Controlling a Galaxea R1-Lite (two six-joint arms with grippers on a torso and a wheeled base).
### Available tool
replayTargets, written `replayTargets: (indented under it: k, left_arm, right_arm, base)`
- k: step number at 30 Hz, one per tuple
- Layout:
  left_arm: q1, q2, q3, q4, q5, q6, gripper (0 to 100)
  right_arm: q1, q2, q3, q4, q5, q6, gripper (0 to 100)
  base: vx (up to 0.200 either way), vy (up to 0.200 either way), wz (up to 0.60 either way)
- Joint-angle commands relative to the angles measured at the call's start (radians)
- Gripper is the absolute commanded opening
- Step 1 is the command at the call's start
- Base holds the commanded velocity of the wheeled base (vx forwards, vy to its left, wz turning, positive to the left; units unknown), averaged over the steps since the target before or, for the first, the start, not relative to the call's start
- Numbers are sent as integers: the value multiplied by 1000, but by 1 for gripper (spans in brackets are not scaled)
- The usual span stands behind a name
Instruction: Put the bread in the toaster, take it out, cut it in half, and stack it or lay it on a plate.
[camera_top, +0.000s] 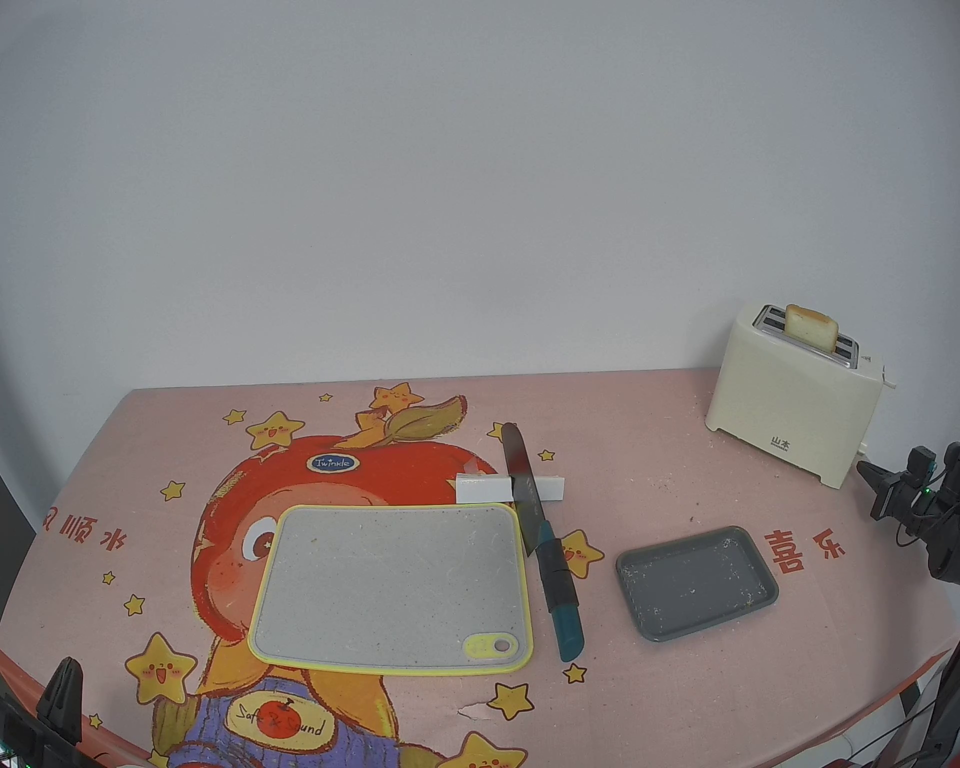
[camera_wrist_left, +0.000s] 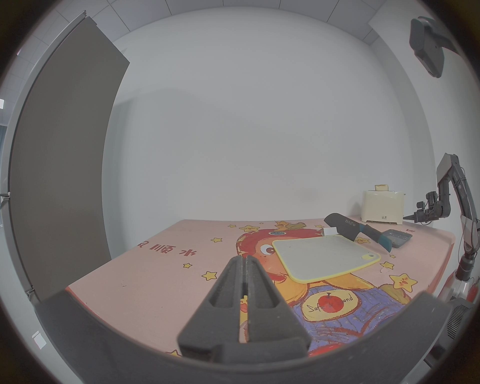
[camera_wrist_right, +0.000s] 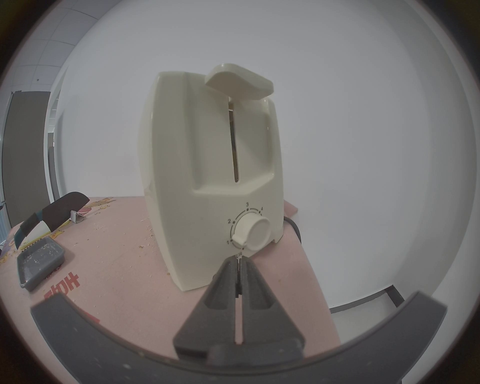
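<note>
Bread (camera_top: 811, 327) is seen standing proud of the toaster (camera_top: 790, 405) at 2 o'clock on the table (camera_top: 650, 430), lever (camera_wrist_right: 239, 81) up, ready for lifting. The right gripper (camera_wrist_right: 238, 265) is held at the lever end, jaws pressed together; the left gripper (camera_wrist_left: 245, 265), likewise closed, is parked at 7 o'clock. Knife (camera_top: 540, 540) and board (camera_top: 390, 585) are laid for cutting.

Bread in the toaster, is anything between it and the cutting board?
Nothing tall. The knife lies along the board's edge nearest the toaster, blade propped on a white block, and the plate sits between. The bread, lifted clear, should pass over them.
</note>
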Motion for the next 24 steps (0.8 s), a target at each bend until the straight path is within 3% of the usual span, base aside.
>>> replayTargets:
  k: [1, 11, 14, 15, 20, 24]
  left_arm:
    - [0, -9, 18, 0, 2, 0, 0]
    - [0, -9, 18, 0, 0, 0, 0]
    - [0, -7, 18, 0, 2, 0, 0]
    - [0, -9, 18, 0, 2, 0, 0]
    - [0, -9, 18, 0, 2, 0, 0]
    - [0, -9, 18, 0, 0, 0, 0]
  right_arm:
    - [2, -47, 55, 2, 6, -1, 0]
    - [6, -224, 110, 17, 29, 12, 0]
    - [20, -310, 125, 17, 35, 53, 0]
    - [34, -376, 124, 17, 35, 111, 0]
    - [34, -447, 78, 3, 35, 236, 0]
    - [23, -447, 15, 0, 27, 280, 0]
  base:
    - [0, 0, 0]
    - [0, 0, 0]
    - [0, 0, 0]
    - [0, 0, 0]
    - [0, 0, 0]
    - [0, 0, 0]
